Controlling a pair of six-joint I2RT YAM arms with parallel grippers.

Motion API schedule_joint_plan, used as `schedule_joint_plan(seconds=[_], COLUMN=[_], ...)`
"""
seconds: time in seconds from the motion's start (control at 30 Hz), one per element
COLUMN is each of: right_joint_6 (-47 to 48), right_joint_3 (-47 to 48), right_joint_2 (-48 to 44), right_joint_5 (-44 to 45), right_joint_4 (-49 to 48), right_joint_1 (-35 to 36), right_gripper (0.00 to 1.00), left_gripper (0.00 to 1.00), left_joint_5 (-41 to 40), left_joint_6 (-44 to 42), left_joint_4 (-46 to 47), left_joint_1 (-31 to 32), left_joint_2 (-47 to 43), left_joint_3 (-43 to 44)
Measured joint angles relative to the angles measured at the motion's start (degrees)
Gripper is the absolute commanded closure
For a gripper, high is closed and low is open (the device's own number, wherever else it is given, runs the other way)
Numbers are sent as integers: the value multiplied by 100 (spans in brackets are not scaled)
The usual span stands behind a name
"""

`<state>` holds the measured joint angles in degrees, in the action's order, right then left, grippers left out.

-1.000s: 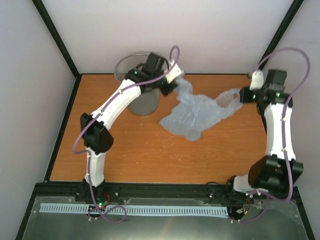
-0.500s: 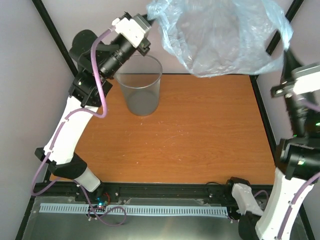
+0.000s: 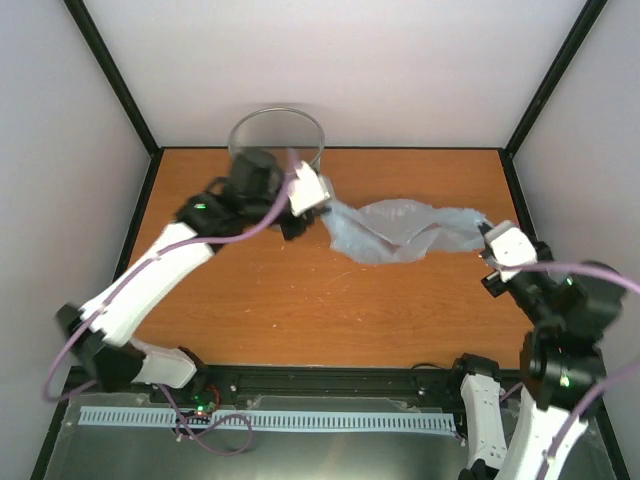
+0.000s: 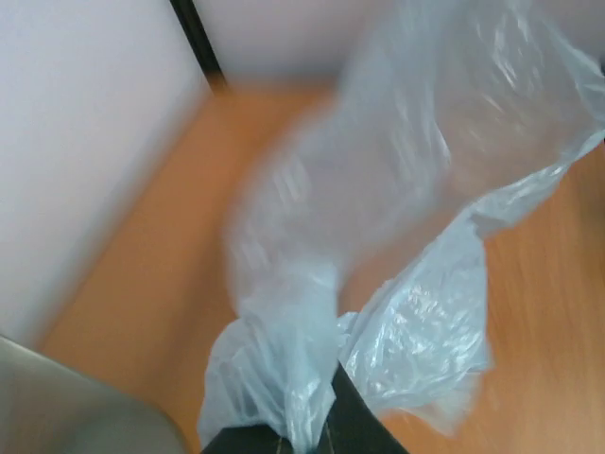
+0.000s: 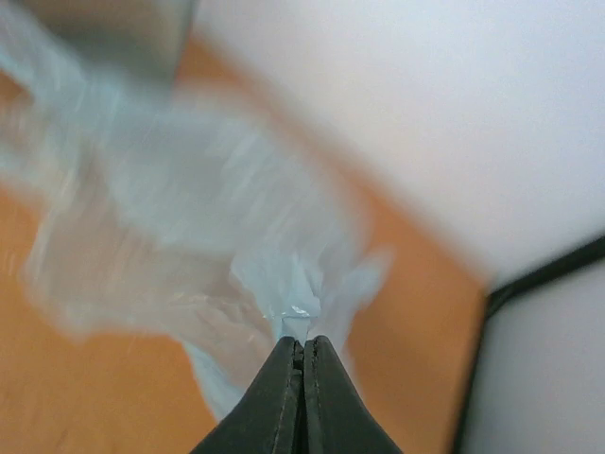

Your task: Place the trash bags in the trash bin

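A pale blue translucent trash bag (image 3: 400,228) stretches well above the orange table between my two grippers. My left gripper (image 3: 322,205) is shut on the bag's left end, just right of the trash bin (image 3: 277,140), a round translucent grey wastebasket at the back left. My right gripper (image 3: 483,228) is shut on the bag's right end. In the left wrist view the bag (image 4: 378,236) bunches between my dark fingers (image 4: 364,430). In the right wrist view the bag (image 5: 189,218) is pinched at my closed fingertips (image 5: 301,342). My left arm hides the bin's front.
White walls with black corner posts (image 3: 110,75) close the table (image 3: 330,300) on three sides. The bin stands against the back wall. The black rail (image 3: 330,380) with the arm bases runs along the near edge.
Half a second ago both grippers held the bag high in front of the camera. Now both have come down, and the bag stretches well above the table right of the bin.
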<state>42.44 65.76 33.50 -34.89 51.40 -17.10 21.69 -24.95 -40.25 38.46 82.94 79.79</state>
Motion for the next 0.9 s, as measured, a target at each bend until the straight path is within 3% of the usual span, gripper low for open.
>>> schedule_joint_plan(seconds=[0.1,0.23,0.43,0.57,0.67,0.8,0.9], right_joint_6=[-831,-2048,-2979,-3093,-3088,-3143,-3346], right_joint_3=[772,850,527,4,129,1591,3853], right_joint_2=[-302,125,1941,3023,3687,4402,4782], right_joint_5=[-136,393,1209,1510,1751,1899,1853], right_joint_4=[-492,-1189,-1456,-1349,-1217,-879,-944], right_joint_1=[4,2,0,0,0,0,-2], right_gripper=[97,97,97,97,97,97,97], left_gripper=[99,99,99,99,99,99,99], left_joint_5=[92,-170,-557,-479,-466,-693,-962], left_joint_6=[68,249,654,841,855,667,343], left_joint_4=[415,855,750,181,-282,-448,396], left_joint_1=[9,9,-57,-149,-223,-337,-358], left_joint_2=[-732,-761,1082,2494,3206,3969,3759], left_joint_3=[979,1853,2863,2898,3300,5327,6275])
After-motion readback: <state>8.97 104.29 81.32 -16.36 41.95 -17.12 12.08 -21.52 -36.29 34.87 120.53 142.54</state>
